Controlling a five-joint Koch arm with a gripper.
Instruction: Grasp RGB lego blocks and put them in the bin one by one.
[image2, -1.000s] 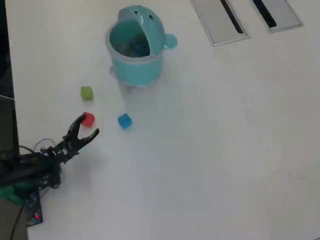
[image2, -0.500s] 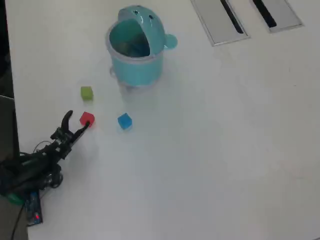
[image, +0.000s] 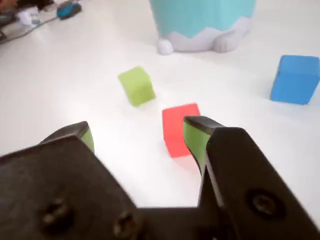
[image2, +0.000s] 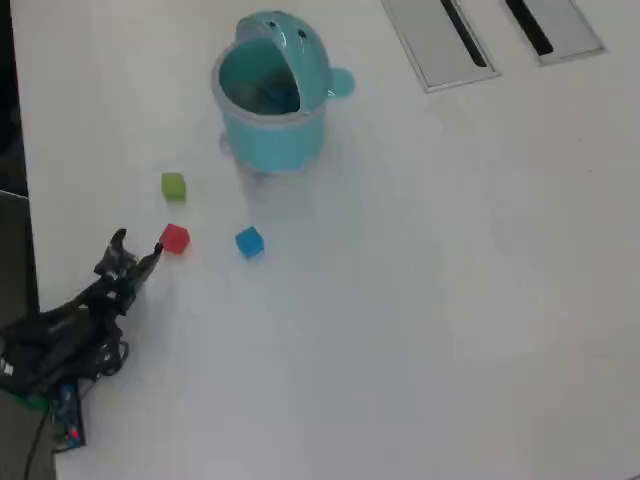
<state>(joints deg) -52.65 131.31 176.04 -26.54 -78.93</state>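
The red block (image2: 174, 238) lies on the white table just right of my gripper (image2: 137, 245), which is open with nothing between its fingers. In the wrist view my gripper (image: 140, 135) shows two green-padded fingers wide apart. The red block (image: 176, 129) sits just ahead of the right fingertip (image: 196, 134), which partly covers it. The yellow-green block (image: 136, 85) lies farther ahead and the blue block (image: 296, 79) is off to the right. Overhead, the yellow-green block (image2: 173, 185) and the blue block (image2: 249, 241) lie apart. The teal bin (image2: 270, 125) stands beyond them, lid up; its base (image: 202, 22) shows in the wrist view.
Two flat grey panels with dark slots (image2: 440, 40) (image2: 555, 25) lie at the top right of the overhead view. The table's left edge (image2: 22, 150) runs close to the arm. Cables and a small board (image2: 65, 420) sit by the arm's base.
My gripper has drawn back to the left and swung far round; the red block, earlier beside the upper finger, now lies just beyond the fingertips. The blocks and bin have not moved.
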